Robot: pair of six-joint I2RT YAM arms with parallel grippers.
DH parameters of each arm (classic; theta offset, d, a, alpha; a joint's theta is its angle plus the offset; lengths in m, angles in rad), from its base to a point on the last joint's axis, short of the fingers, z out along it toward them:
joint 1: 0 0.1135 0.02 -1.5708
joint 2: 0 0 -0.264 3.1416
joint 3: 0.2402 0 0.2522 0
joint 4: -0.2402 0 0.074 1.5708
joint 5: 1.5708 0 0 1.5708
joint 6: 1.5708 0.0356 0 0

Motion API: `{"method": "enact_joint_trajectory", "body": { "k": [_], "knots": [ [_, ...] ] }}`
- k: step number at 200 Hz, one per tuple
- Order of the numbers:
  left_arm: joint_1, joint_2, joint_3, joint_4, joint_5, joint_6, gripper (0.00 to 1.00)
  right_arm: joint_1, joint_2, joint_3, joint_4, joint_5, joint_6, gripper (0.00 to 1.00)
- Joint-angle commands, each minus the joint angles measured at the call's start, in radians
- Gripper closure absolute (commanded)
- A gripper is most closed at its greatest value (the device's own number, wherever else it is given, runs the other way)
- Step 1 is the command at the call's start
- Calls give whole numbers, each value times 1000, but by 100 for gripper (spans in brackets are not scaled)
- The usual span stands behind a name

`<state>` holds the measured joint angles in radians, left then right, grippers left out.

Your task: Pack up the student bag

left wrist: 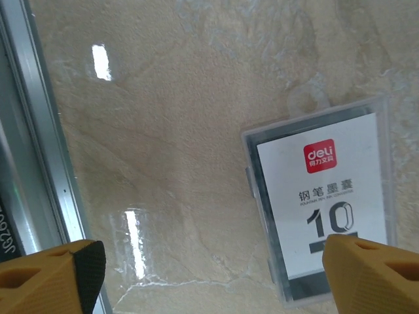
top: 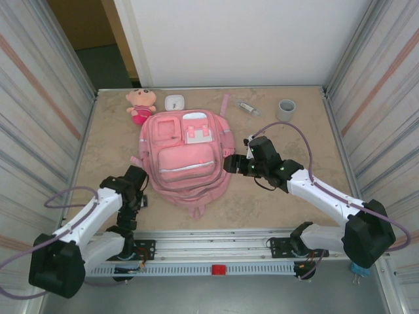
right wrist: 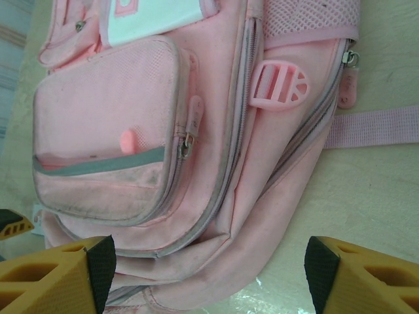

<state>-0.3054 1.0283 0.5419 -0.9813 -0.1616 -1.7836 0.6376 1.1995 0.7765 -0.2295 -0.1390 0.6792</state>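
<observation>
A: When we begin at the near edge, what does the left gripper (top: 140,196) do?

B: It points down at the table (top: 98,147), just beside the near left corner of the bag (top: 186,157). Its jaws stand wide and they hold nothing.

A: What lies under it?

B: In the left wrist view a flat clear box (left wrist: 321,203) lies on the beige table. It has a white label with a red logo and a big "10". One orange fingertip (left wrist: 373,275) covers the near corner of the box, but I cannot tell if it touches it. A metal rail (left wrist: 39,163) runs along the left side of that view.

A: And the right gripper (top: 230,163)?

B: It is a little farther, at the right side of the bag, and it faces the bag. The jaws are also wide and empty.

A: What does its camera show?

B: It shows the pink side of the bag, with a zipped pocket (right wrist: 105,137), a pink buckle (right wrist: 280,85) and a strap (right wrist: 373,127) that lies on the table.

A: Where is the bag exactly?

B: It lies flat in the middle of the table, front side up, between the two grippers.

A: And behind it?

B: Along the far edge, from left to right, are a doll (top: 141,104) just beside the bag's far left corner, a white case (top: 175,102), a clear tube (top: 247,106) and a grey cup (top: 286,109).
</observation>
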Motion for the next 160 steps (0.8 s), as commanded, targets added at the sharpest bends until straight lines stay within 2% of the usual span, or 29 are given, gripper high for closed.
{"method": "enact_joint_trajectory", "body": {
  "k": [1, 49, 88, 115, 160],
  "knots": [
    [38, 64, 11, 77, 44, 65, 8, 6, 11, 31, 4, 2, -3, 23],
    [61, 152, 47, 157, 56, 117, 7, 7, 14, 26, -3, 9, -7, 23],
    [62, 139, 52, 157, 68, 118, 7, 2, 30, 31, -9, 6, -15, 23],
    [64, 105, 61, 142, 33, 129, 6, 2, 32, 32, -3, 0, -15, 23],
    [116, 145, 72, 168, 55, 187, 6, 2, 29, 34, -9, 1, -15, 23]
  ]
}}
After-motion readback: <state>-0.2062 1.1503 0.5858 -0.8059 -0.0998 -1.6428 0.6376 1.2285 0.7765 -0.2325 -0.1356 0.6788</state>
